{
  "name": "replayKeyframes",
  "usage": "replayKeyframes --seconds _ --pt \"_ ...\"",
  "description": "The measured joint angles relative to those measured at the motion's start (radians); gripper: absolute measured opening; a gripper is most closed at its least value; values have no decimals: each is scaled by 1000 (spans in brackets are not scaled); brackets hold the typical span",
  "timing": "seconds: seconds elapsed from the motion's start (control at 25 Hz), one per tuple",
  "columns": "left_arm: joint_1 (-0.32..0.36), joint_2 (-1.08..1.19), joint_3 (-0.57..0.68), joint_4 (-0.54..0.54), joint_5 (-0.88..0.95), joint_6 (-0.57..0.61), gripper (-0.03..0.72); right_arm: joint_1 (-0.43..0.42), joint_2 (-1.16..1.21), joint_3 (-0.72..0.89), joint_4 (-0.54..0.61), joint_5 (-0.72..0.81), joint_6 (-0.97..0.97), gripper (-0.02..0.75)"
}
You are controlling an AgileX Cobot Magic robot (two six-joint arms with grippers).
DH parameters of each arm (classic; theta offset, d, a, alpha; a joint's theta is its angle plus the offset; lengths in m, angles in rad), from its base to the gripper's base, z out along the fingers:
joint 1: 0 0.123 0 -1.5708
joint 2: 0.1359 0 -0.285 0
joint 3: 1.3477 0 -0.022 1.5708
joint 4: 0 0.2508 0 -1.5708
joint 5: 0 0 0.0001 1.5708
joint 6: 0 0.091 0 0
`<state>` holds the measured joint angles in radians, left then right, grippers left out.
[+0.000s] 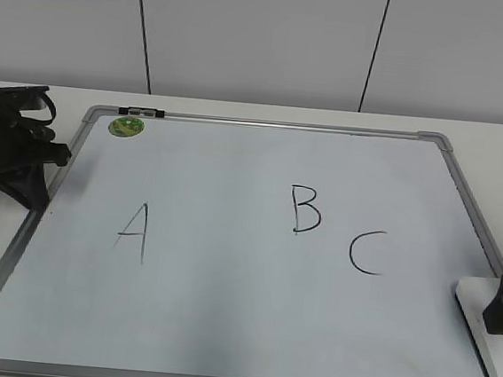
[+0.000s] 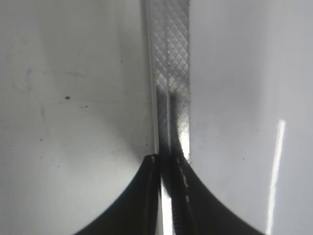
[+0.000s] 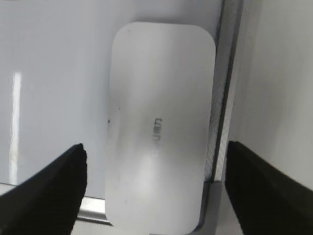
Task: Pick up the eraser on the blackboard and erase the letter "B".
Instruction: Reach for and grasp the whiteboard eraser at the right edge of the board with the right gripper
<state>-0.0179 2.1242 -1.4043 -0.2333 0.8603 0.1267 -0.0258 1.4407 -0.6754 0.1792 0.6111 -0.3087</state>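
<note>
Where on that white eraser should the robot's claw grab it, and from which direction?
Probably from straight above, pinching the eraser across its narrow width, on the two long smooth sides near mid-length. It lies flat in the whiteboard's corner, overlapping the frame, so only the top and sides are reachable. The right gripper is open with a finger on either side of it.

**Pale wall, pale table, soft light**

Behind the table (image 1: 241, 109) stands a wall (image 1: 257, 38) of smooth off-white panels, split by two thin dark seams that lean slightly as they run down to the table's far edge. The table is off-white too, matte and plain, meeting the wall in a straight line. Light is even and diffuse, with faint grey shading low on the wall. No window or floor can be seen.
</note>
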Motion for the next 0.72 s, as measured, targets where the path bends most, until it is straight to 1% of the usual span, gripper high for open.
replayKeyframes --seconds 0.2,0.6,0.72 --pt "0 0 0 0 0 0 31 0 83 -50 0 -3 -2 661" --pt "0 0 0 0 0 0 31 0 171 -60 0 7 -2 660" --pt "0 0 0 0 0 0 31 0 195 -60 0 5 -4 646"
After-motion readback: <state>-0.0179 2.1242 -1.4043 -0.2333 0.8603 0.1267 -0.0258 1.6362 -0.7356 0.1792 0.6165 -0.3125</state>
